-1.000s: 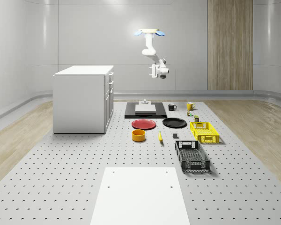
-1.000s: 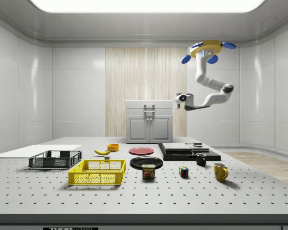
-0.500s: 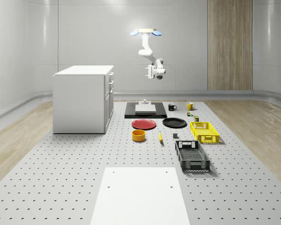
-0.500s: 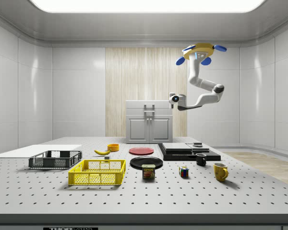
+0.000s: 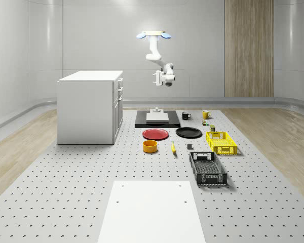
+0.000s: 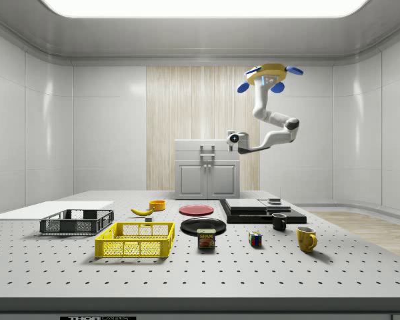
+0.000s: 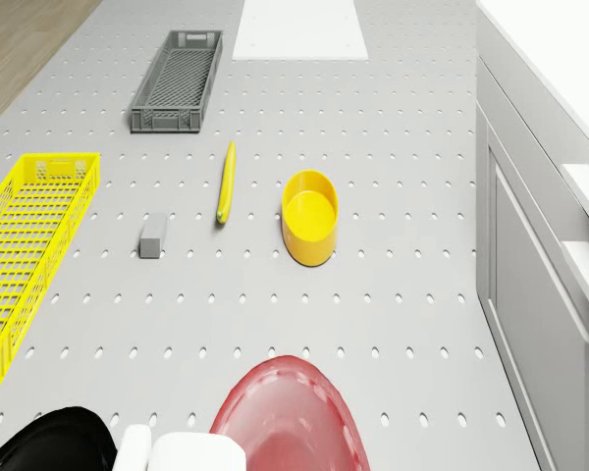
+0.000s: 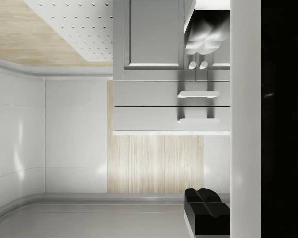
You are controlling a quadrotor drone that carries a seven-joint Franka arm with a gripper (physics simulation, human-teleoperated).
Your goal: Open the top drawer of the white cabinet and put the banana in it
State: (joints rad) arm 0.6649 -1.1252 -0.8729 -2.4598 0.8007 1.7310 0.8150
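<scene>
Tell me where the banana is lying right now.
The banana lies flat on the perforated table, just to the whole-scene view's right of the orange bowl and in front of the black plate.

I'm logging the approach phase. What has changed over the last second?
The drone has drifted toward the whole-scene view's left, nearer the cabinet, hovering high above the black slab. The end effector went with it and now hangs at about the level of the cabinet's top, apart from it. Nothing was grasped or released. The drawers are shut; the banana lies unmoved on the table.
</scene>
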